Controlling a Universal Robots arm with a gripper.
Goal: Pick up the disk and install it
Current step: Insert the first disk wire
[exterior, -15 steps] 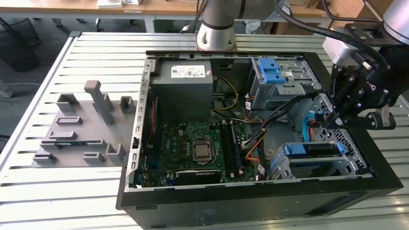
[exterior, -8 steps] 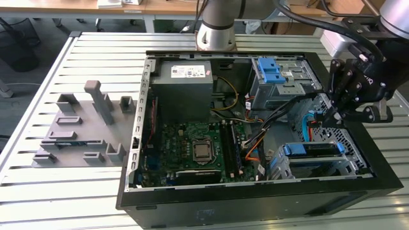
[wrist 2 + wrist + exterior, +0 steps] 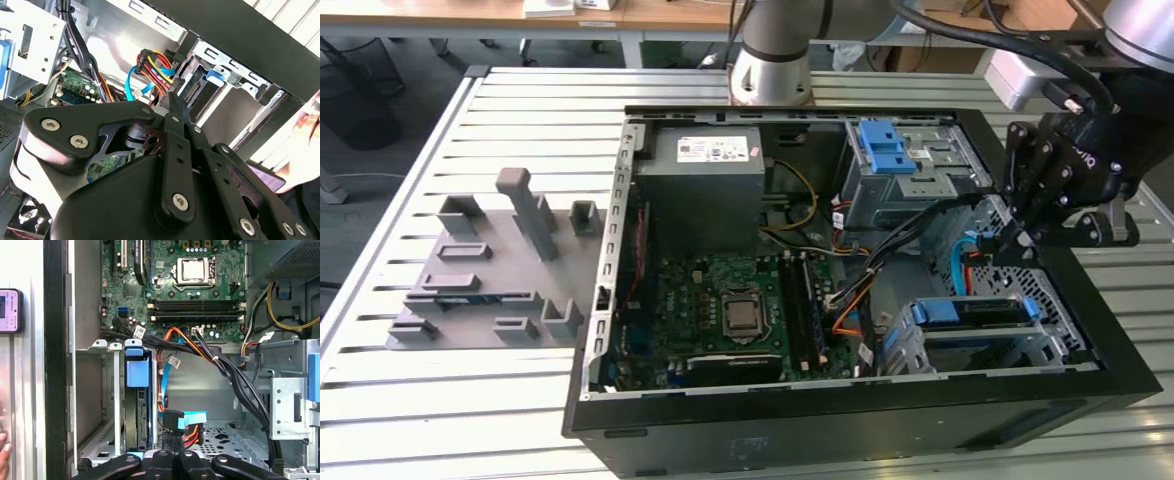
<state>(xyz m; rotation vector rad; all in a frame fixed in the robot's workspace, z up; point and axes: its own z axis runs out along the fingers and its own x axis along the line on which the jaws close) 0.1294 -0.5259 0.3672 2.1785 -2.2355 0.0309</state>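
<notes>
tool (image 3: pixel 1021 235) at right of exterior frame, fingers together, nothing in them, by the cable plug (image 3: pixel 172 420) | disk (image 3: pixel 137 405) already seated in bay (image 3: pixel 987 345), lower right | judged: cabling remained

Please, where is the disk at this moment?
The disk sits in the drive cage at the case's lower corner on the exterior view's right, below the hand and beside the motherboard.
</notes>
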